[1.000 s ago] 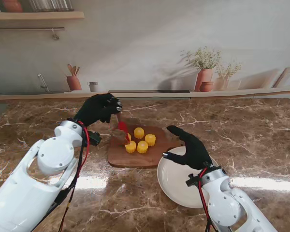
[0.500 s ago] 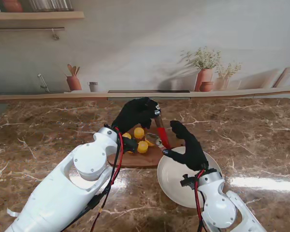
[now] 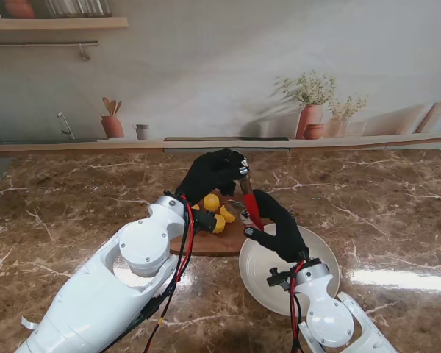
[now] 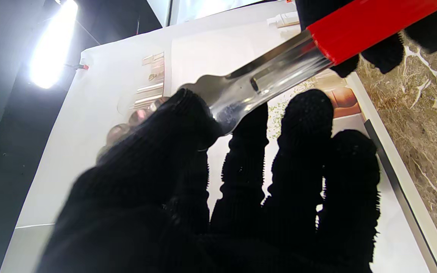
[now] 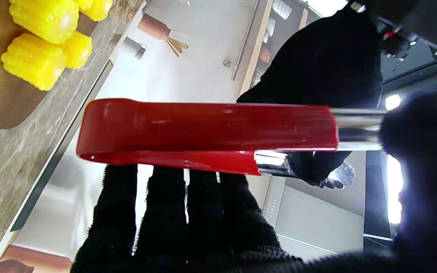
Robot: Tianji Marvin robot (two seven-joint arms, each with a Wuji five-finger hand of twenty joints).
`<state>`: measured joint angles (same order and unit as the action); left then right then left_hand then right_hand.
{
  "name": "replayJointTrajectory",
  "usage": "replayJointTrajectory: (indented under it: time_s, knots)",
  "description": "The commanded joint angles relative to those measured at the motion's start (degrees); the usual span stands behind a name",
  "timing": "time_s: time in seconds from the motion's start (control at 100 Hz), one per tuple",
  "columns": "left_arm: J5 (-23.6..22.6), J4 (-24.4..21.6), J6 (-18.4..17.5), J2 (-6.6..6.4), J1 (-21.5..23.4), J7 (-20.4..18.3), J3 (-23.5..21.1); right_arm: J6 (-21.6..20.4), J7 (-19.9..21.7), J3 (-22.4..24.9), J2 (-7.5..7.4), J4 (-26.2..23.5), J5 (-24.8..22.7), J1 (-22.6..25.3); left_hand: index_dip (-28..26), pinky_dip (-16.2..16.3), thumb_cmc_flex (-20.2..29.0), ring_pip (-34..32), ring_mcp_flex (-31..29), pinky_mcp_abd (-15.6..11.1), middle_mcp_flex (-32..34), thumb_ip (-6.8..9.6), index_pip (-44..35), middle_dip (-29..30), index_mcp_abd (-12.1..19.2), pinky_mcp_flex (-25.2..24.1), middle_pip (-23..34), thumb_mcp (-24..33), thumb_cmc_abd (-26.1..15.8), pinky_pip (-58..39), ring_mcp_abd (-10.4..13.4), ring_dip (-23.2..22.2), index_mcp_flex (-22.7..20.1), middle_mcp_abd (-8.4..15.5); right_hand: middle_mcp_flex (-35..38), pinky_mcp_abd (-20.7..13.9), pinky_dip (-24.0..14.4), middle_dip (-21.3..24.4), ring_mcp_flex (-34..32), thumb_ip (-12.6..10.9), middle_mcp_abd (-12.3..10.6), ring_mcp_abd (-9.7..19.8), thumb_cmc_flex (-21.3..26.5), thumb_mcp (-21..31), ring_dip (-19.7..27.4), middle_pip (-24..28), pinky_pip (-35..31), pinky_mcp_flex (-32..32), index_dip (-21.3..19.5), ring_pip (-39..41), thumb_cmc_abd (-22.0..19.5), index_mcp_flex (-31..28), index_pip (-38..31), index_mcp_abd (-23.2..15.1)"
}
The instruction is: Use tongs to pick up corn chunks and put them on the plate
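Handover step, judging by the pose: left hand (image 3: 214,170) grips the metal end of the tongs (image 3: 248,204), fingers closed on it. Right hand (image 3: 279,224) sits right at the red handle, fingers spread around it; whether it has actually clamped, cannot tell from these views. In the right wrist view the red handle (image 5: 203,132) lies across the fingers (image 5: 165,212), thumb side near the metal.

Corn chunks (image 3: 214,209) sit on the wooden board (image 3: 206,243), partly hidden behind the left forearm. Plate (image 3: 261,272) is just beside the board, under the right hand, no corn on it yet.

To do it well: right hand should close firmly on the red part, both tong arms inside the grip, before the left lets go. Keep the tong tips free to open.
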<state>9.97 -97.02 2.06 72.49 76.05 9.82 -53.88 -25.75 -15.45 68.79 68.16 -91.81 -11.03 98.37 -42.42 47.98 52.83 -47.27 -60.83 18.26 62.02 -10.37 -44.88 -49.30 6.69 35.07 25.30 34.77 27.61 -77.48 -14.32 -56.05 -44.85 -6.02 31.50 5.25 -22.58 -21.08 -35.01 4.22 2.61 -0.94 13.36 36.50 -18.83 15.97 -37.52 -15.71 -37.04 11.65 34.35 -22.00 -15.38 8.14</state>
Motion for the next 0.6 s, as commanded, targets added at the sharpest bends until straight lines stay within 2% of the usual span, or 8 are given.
replayJointTrajectory:
  time_s: [0.0,0.28,0.43,0.49,0.59]
  knots:
    - [0.12,0.12,-0.26,0.33,0.24,0.09,0.06,-0.2,1.23,-0.4,0.3,0.23,-0.09,0.13,-2.99,1.21,4.01,0.5,-0.82,0.14,1.97,0.5,-3.27,-0.33,3.32,-0.18,1.69,2.45,-3.95,-2.55,-2.1,-0.34,-4.81,0.53,1.27,-0.12,-2.57,-1.67,-2.78,2.86,-2.26,0.64,1.37,-1.81,-2.46,1.0,-2.01,-1.02,-1.1,1.92,-0.03,-1.35,-0.58,-2.26]
    - [0.54,0.27,-0.25,0.31,0.56,-0.03,-0.06,-1.73,2.17,-1.05,0.11,0.94,0.1,-0.66,-3.05,1.61,4.12,0.5,-0.8,0.21,1.95,0.64,-3.17,-0.36,3.48,-0.21,1.73,2.08,-4.14,-2.53,-2.08,-0.37,-4.74,0.6,2.14,0.0,-5.58,-3.01,-5.12,3.21,-2.42,1.22,7.43,-4.32,-5.44,0.85,-4.53,-4.06,-0.78,3.68,0.18,-2.47,0.0,-2.59]
    - [0.95,0.42,-0.51,0.39,0.66,0.13,-0.11,-1.96,2.7,-1.37,0.0,1.03,0.34,-0.84,-3.04,1.8,4.22,0.37,-0.66,0.16,1.9,0.69,-3.1,-0.36,3.41,-0.28,1.73,1.94,-4.16,-2.53,-2.04,-0.49,-4.66,0.55,0.68,1.07,-6.09,-3.18,-5.21,3.37,-1.69,0.84,7.98,-5.29,-5.95,0.46,-5.13,-4.23,-0.47,4.1,-0.08,-0.82,0.82,-1.42]
    - [1.33,0.47,-0.74,0.39,0.72,0.06,-0.12,-1.66,3.05,-1.65,-0.05,1.12,0.52,-0.98,-3.02,1.86,4.26,0.32,-0.62,0.17,1.84,0.71,-3.08,-0.34,3.34,-0.32,1.71,1.9,-4.22,-2.52,-2.13,-0.53,-4.65,0.52,-1.73,1.3,-6.16,-3.27,-3.88,3.29,-0.64,0.57,7.55,-5.84,-5.97,0.1,-4.67,-3.34,1.22,3.52,-0.4,1.28,3.65,0.15]
    - [1.46,0.54,-1.02,0.33,0.82,-0.15,-0.13,-1.52,3.21,-2.11,-0.05,1.43,0.66,-1.28,-3.04,1.94,4.28,0.3,-0.56,0.2,1.77,0.73,-3.06,-0.34,3.43,-0.34,1.69,1.79,-4.23,-2.5,-2.11,-0.57,-4.58,0.7,-3.82,1.09,-6.17,-3.57,-2.56,3.23,-0.35,0.38,7.33,-5.86,-6.1,0.47,-3.98,-2.23,2.57,3.29,-0.49,3.19,5.54,1.09]
